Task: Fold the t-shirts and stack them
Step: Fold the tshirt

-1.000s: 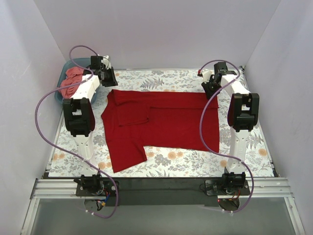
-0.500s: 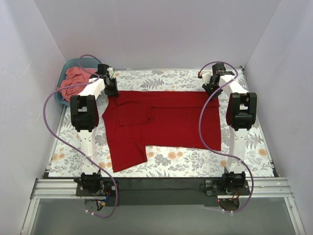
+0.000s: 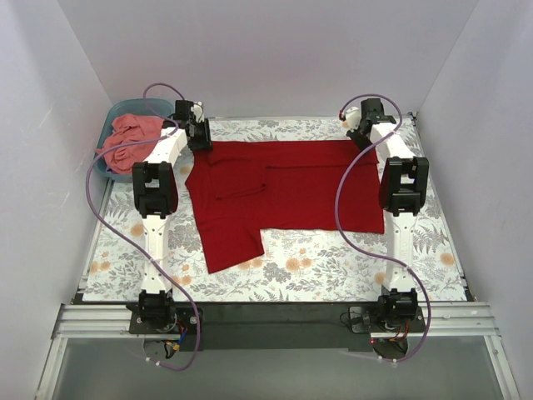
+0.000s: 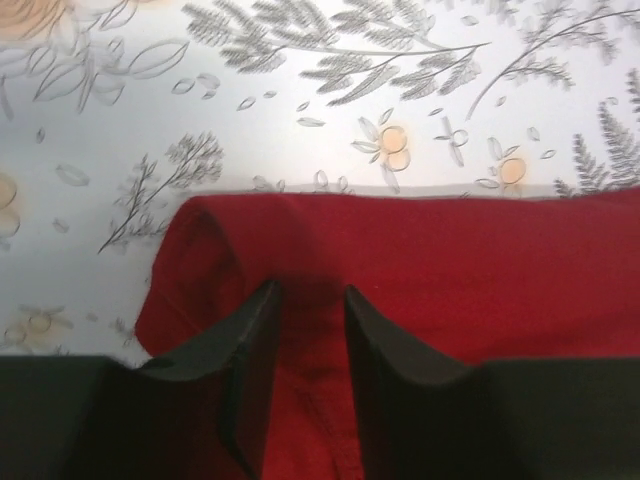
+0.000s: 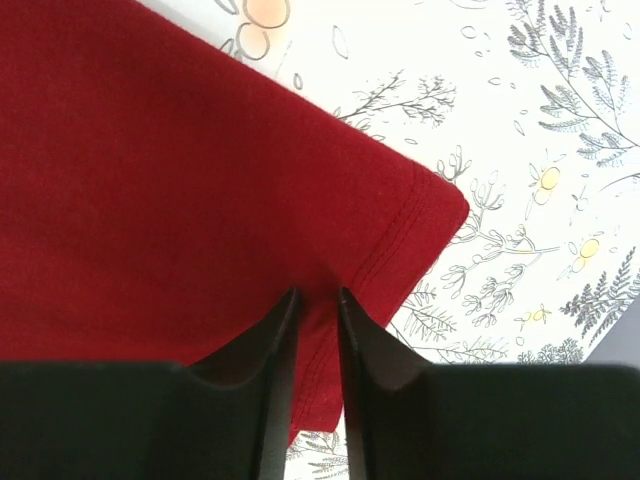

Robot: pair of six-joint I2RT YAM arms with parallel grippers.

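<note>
Deep crimson cotton t-shirt [image 3: 291, 187] spread flat, left gripper [image 4: 308, 292] partly open over its rolled far-left corner, right gripper [image 5: 316, 296] near-closed on hemmed far-right corner, crumpled salmon-pink t-shirt [image 3: 133, 133] in teal plastic tub [image 3: 125, 106].

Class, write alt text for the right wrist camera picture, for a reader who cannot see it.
The right claw is slightly open at the stitched corner of a red t-shirt, its two dark fingers almost closed on the cloth. The shirt lies on a white tablecloth printed with grey leaves and small orange flowers.
</note>
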